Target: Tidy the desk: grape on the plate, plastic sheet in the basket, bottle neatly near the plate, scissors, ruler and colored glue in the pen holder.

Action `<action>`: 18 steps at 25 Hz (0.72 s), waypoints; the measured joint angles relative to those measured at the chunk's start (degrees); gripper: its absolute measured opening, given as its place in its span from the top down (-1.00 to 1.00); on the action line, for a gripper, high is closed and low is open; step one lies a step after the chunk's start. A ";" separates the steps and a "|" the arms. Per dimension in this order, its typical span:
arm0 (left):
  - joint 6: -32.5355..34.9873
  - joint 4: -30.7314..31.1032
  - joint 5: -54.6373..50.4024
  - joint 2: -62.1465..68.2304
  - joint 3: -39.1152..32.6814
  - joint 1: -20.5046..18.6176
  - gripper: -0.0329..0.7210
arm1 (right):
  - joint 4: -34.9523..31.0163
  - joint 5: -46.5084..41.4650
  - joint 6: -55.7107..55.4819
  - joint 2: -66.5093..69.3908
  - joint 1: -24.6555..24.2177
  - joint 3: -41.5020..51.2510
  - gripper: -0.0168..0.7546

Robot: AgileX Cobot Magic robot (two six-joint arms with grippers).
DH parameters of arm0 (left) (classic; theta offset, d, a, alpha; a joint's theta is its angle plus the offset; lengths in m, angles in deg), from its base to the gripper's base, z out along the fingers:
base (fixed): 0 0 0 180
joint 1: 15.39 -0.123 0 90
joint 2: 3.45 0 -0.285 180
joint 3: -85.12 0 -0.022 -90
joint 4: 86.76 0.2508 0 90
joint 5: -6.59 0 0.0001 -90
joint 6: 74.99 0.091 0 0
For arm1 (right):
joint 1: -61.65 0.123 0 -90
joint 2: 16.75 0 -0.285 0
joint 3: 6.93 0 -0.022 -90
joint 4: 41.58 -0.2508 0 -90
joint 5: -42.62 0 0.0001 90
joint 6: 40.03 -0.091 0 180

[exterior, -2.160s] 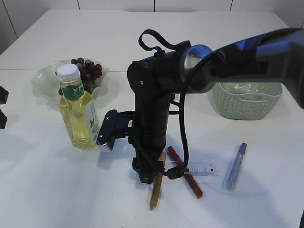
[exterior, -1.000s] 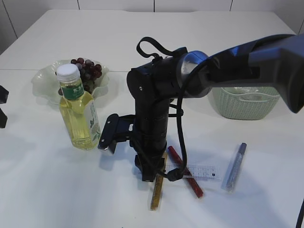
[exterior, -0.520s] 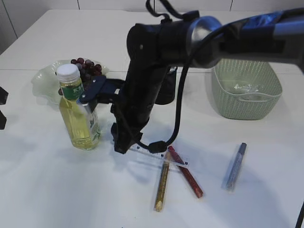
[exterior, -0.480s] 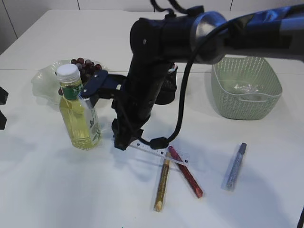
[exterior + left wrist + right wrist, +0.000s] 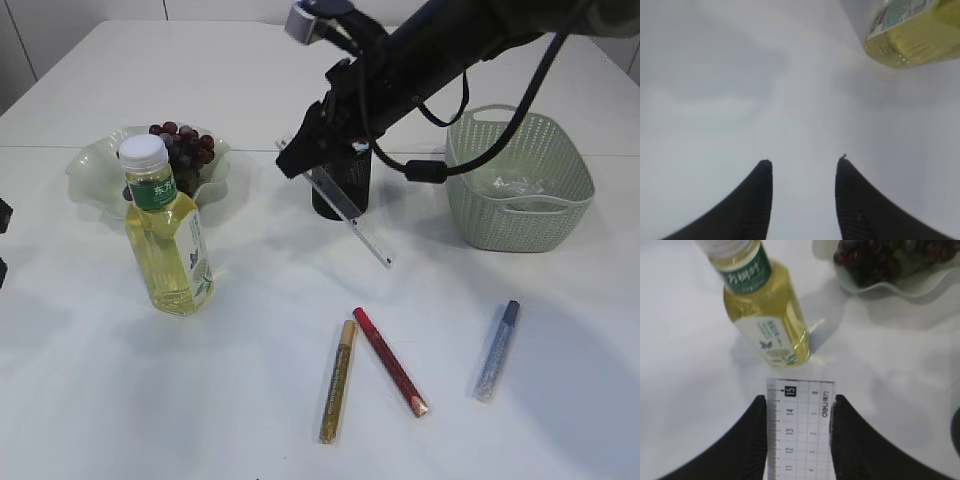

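Note:
My right gripper [image 5: 303,160] is shut on the clear ruler [image 5: 352,218], held in the air and slanting down to the right in front of the black pen holder [image 5: 342,190]. In the right wrist view the ruler [image 5: 800,430] sits between the fingers, below the bottle [image 5: 765,320] and the grape [image 5: 880,257]. The bottle [image 5: 166,235] stands by the plate [image 5: 95,170], which holds the grape [image 5: 183,150]. Gold [image 5: 337,380], red [image 5: 390,362] and silver-blue [image 5: 497,350] glue sticks lie on the desk [image 5: 200,400]. The plastic sheet [image 5: 517,187] lies in the basket [image 5: 520,215]. My left gripper [image 5: 805,162] is open and empty. The scissors are mostly out of view.
The right arm [image 5: 450,40] stretches from the upper right across the pen holder and the basket's left rim. The bottle's base [image 5: 905,30] shows at the top right of the left wrist view, well ahead of the fingers.
My right gripper has lifted the ruler off the desk beside the glue sticks and carried it up and back to the pen holder. The left gripper has not moved.

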 joint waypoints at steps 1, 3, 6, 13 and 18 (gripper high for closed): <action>0.00 0.10 -0.41 0.00 0.00 0.00 0.09 | -3.03 0.04 2.13 0.00 -1.28 0.00 0.19; 0.00 0.33 -1.61 0.00 0.00 0.00 0.09 | -9.44 0.61 7.32 0.00 -4.08 0.00 0.19; 0.00 0.87 -3.18 0.00 0.00 0.00 0.09 | -20.20 2.87 14.80 0.00 -7.16 0.00 0.19; 0.00 1.61 -4.03 0.00 0.00 0.00 0.09 | -49.19 7.66 36.56 2.19 -9.21 0.00 0.19; 0.00 1.85 -4.59 0.00 0.00 0.00 0.09 | -55.92 9.08 48.06 6.71 -9.24 -1.61 0.19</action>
